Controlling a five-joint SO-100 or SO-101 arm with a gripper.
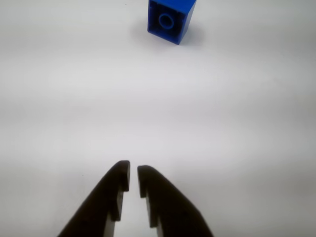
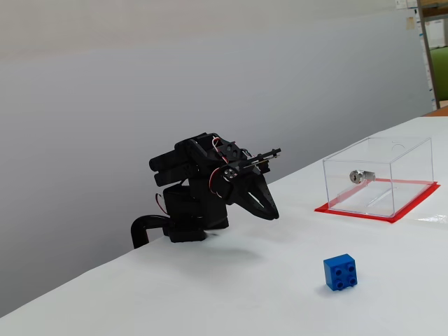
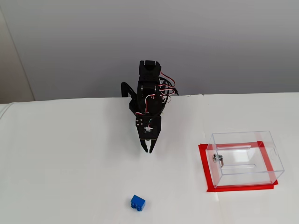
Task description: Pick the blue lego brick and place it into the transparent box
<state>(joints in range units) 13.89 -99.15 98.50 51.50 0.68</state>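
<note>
The white surface (image 3: pixel 70 163) carried a clear acrylic box (image 3: pixel 246 157) on a red-edged base. The black arm's fingers (image 1: pixel 133 178) hung nearly clenched, holding nothing. The small blue studded plastic brick (image 1: pixel 169 19) lay well ahead, unobstructed, apart from the box.

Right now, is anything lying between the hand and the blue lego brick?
No. In the wrist view only bare white table separates the nearly closed hand from the blue lego brick; both fixed views agree.
</note>
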